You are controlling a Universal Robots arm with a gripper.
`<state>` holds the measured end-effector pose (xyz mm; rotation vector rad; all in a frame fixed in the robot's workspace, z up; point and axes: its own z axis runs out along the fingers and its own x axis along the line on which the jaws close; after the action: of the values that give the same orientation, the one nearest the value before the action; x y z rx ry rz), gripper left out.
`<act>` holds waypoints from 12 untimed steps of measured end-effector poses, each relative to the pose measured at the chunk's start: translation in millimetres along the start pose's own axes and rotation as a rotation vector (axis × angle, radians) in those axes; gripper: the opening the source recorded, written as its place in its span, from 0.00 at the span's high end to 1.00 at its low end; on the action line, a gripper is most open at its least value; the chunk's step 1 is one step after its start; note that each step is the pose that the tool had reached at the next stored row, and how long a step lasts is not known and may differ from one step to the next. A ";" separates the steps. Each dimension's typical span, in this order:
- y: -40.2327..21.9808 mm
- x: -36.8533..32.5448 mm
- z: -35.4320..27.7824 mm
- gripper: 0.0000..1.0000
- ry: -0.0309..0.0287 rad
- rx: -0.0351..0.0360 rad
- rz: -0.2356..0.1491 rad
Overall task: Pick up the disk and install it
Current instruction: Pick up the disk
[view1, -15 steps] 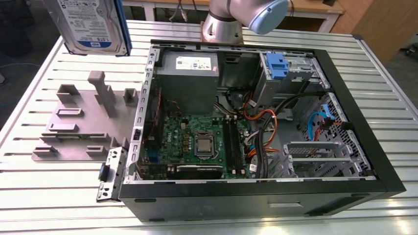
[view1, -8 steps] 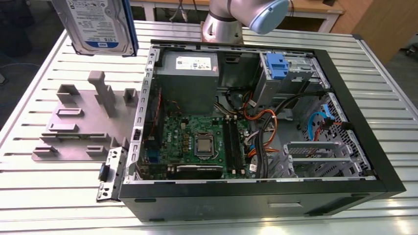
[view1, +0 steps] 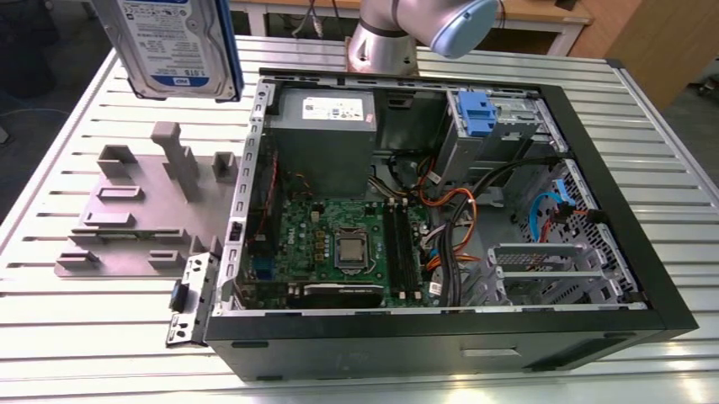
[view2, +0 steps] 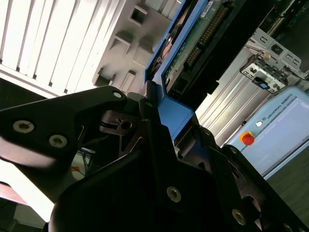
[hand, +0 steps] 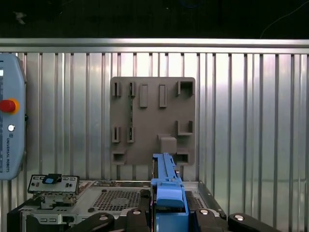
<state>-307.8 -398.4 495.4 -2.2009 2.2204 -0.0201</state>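
The flat silver hard disk with blue carrier rails is held upright, clear above the ribbed metal tabletop, its blue end tab clamped between the black jaws. Below it lies the grey moulded fixture plate, beside the open black computer case.

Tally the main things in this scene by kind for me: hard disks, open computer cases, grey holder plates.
disk: 1
open computer case: 1
grey holder plate: 1
Total: 3
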 end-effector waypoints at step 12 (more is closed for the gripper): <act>-13.8 7.3 0.3 0.64 0.0001 0.0000 0.002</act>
<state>-294.1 -405.9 495.4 -2.1985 2.2228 -0.0202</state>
